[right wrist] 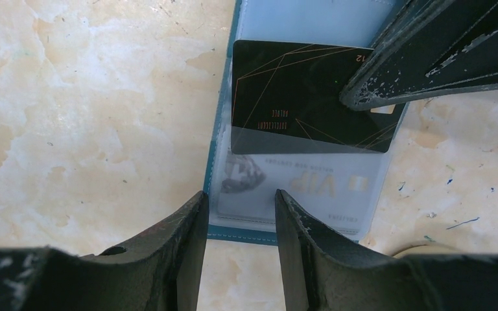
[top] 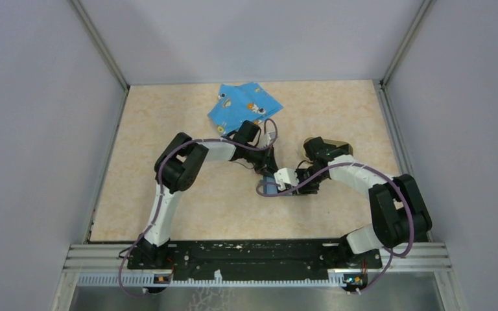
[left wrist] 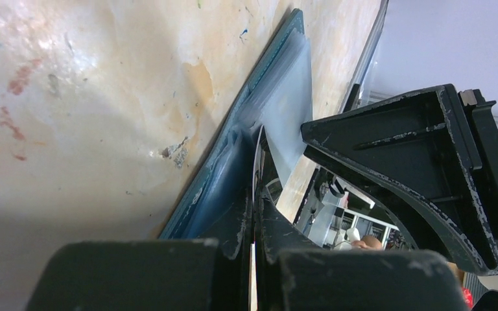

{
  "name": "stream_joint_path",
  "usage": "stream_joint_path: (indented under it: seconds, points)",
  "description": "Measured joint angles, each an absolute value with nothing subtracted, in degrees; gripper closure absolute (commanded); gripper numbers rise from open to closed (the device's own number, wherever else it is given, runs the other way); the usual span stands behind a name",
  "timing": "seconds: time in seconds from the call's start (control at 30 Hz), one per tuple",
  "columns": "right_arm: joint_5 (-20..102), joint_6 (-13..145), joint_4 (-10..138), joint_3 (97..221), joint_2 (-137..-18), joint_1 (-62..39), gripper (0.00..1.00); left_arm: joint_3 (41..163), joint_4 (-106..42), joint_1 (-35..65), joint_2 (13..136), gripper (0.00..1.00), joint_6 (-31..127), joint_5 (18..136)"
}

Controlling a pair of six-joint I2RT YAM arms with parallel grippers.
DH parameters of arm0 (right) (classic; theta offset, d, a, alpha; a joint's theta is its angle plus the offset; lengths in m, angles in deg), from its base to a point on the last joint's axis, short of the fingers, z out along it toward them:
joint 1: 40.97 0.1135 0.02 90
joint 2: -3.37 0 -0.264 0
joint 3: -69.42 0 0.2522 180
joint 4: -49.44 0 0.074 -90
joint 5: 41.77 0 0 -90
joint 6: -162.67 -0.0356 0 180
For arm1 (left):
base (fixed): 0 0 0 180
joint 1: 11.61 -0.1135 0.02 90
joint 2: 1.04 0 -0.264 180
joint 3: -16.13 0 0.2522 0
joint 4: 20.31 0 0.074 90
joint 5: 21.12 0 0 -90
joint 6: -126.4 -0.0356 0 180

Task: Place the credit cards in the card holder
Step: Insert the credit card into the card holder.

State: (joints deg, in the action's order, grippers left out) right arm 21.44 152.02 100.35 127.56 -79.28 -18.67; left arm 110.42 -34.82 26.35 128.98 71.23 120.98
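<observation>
Left claw [left wrist: 254,207] was pinched fully together, apparently on a black card [right wrist: 298,97], whose thin pale rim ran in between its fingertips. Right claw [right wrist: 240,220] stood part-way apart just over one edge of the card holder [right wrist: 243,233], with nothing visibly clamped. Whether it pressed the holder down could not be told.

By my reading the job was past halfway. A second card [right wrist: 311,188], lettered "VIP", already sat fully inside a clear sleeve and showed dimly through the plastic. The black card was only partly in: the edge toward the right claw was tucked under a sleeve's lip, while most of it lay exposed. It had yet to be pushed home and let go. No other loose card showed, though the arms hid part of the worktop [right wrist: 71,97].

The holder lay open and flat near the middle of the worktop, between the two arms and nearer than the blue cartoon cloth [top: 245,105]. It had a teal cover and frosted clear pockets. The black card was glossy, with fine gold lines and small gold print.
</observation>
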Motion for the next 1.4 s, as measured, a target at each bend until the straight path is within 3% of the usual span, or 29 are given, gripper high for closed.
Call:
stream_joint_path:
  seconds: [1.0, 1.03, 1.23, 1.4]
  points:
    - [17.60, 148.66, 99.58, 127.52, -75.59, -17.62, 0.55, 113.90, -35.13, 27.20, 131.99, 0.86, 72.59, 122.44]
    - [16.53, 147.91, 99.14, 127.48, -74.56, -17.25, 0.57, 113.90, -35.13, 27.20, 131.99, 0.85, 72.56, 122.44]
    - [15.02, 138.71, 91.91, 127.28, -72.90, -8.68, 0.94, 113.90, -34.98, 27.22, 132.06, 0.83, 72.65, 122.46]
    - [21.29, 127.72, 83.06, 127.15, -76.90, -3.72, 0.98, 113.92, -34.93, 27.24, 132.06, 0.81, 72.74, 122.46]
